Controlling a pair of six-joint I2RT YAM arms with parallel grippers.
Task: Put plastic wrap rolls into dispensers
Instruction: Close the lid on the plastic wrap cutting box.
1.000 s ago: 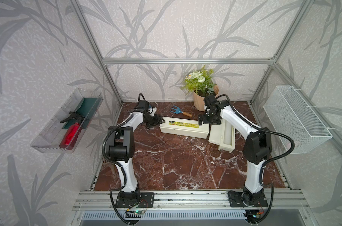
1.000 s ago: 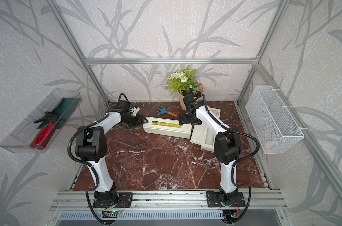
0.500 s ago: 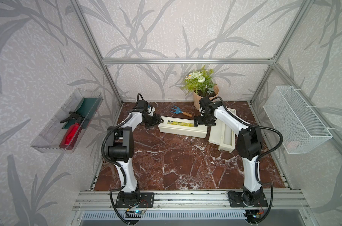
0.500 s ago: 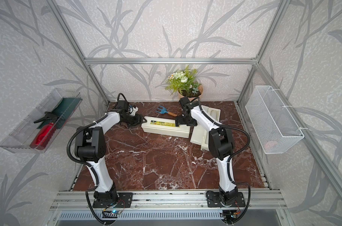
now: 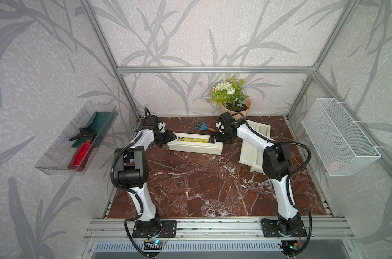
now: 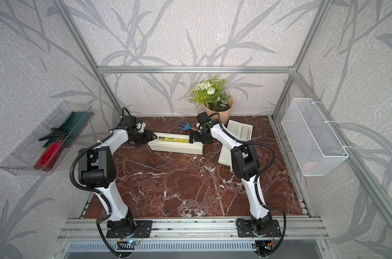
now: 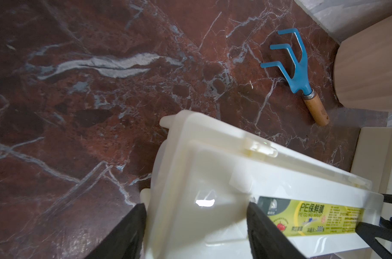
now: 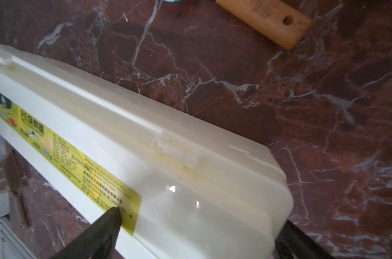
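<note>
Since the closed dispenser (image 5: 195,145) lies flat toward the back of the table (image 5: 201,183) with its long axis left-right, each claw meets 1 short end. The left gripper (image 5: 168,138) is at the left end and the right gripper (image 5: 213,138) at the right end, equally near. The left claw holds its end of the box; the right stands open, holding nothing.

Left wrist view: 1 finger (image 7: 128,231) hangs off the box end, the other is over the lid by the yellow-green label (image 7: 309,217). Right wrist view mirrors it: 1 finger (image 8: 96,233) over the label, 1 past the end. Whether the right pads press the plastic, cannot tell.

Hinge clips (image 8: 175,152) sit on the far long edge, so the lid likely swings up from the near edge. Next move probably opens it.

Lid is opaque, so no roll is seen in this box. The 2nd dispenser (image 5: 246,154) lies open to the right, axis front-back, partly under the right arm. What looks like 1 roll (image 5: 261,130) lies in its trough.

A blue rake (image 5: 201,125) lies just behind the closed box and could foul a backward lid swing. The flower pot (image 5: 235,107) is further back.
</note>
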